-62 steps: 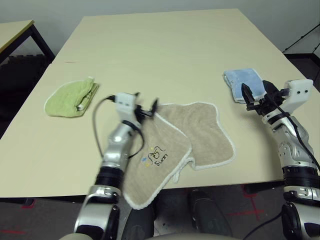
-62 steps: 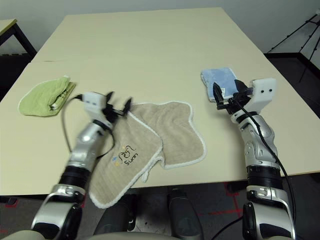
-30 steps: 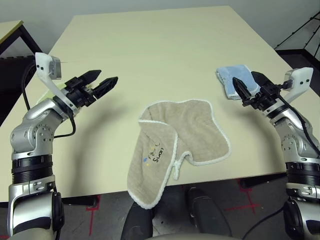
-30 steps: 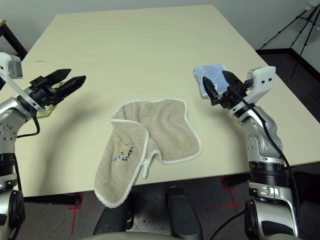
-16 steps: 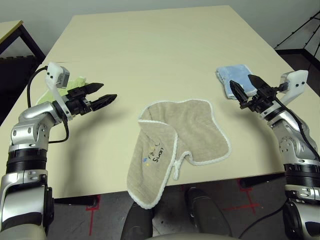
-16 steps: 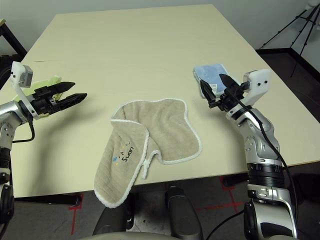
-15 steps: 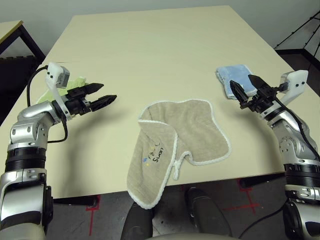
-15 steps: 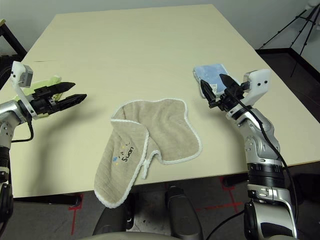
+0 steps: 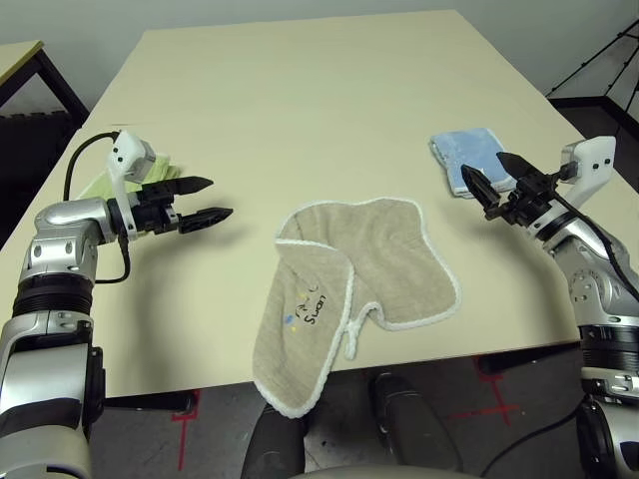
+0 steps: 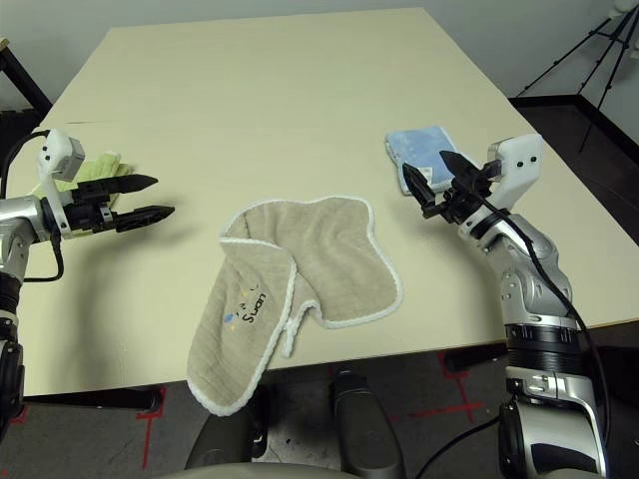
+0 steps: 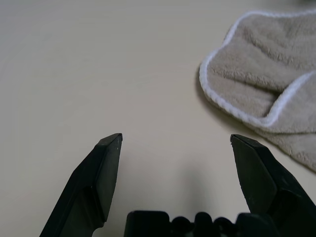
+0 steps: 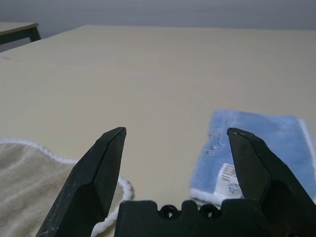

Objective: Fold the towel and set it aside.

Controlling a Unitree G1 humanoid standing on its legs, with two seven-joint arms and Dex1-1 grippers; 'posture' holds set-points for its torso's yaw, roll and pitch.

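Observation:
The beige towel (image 9: 364, 264) with white piping lies rumpled at the table's near middle. One flap with a dark logo (image 9: 308, 307) is folded over and hangs past the front edge. My left gripper (image 9: 208, 200) hovers open to the left of the towel, pointing at it, a short gap away. The towel's nearest corner (image 11: 256, 94) lies ahead of its fingers. My right gripper (image 9: 481, 182) is open and raised to the right of the towel, beside a folded light blue towel (image 9: 471, 160). Nothing is held by either one.
A light green cloth (image 9: 125, 180) lies at the left behind my left wrist. The folded blue towel (image 12: 252, 148) lies just ahead of my right gripper. A dark-legged second table (image 9: 25, 60) stands at the far left. The table's far half is bare.
My left gripper has risen a little and moved out to the left, away from the towel. The right gripper has barely shifted. The towel's shape and folds have changed.

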